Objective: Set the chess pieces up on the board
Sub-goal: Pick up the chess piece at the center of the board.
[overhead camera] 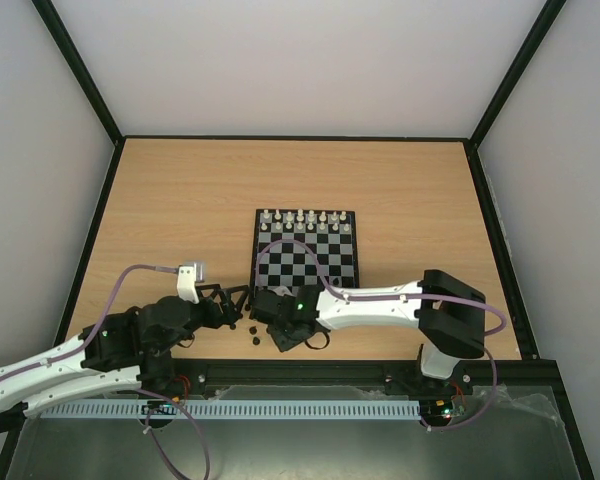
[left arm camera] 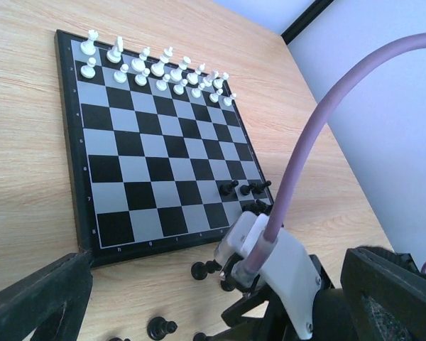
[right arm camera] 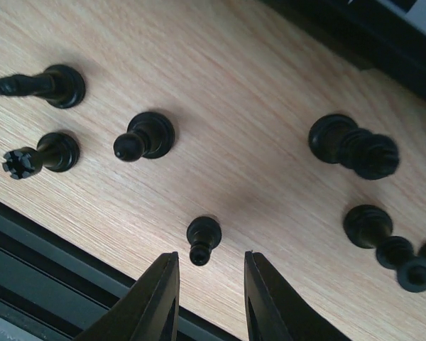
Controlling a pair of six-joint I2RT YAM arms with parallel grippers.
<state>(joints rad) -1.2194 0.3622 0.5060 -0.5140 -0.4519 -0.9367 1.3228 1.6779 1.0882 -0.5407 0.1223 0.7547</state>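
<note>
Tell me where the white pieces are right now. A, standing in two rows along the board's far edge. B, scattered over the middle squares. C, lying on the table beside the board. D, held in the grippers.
A: the white pieces stand in two rows along the far edge of the board, away from the arms.

The left arm [overhead camera: 40, 378], at eight o'clock in the overhead view, has a white link and black joint housings. A thick lilac cable [left arm camera: 305, 142] runs into a white connector [left arm camera: 270, 264] at its wrist. The right arm [overhead camera: 370, 305], at four o'clock, is white with a black block and a green light [overhead camera: 302, 306]. Its fingers [right arm camera: 160, 302] are matte black.
</note>
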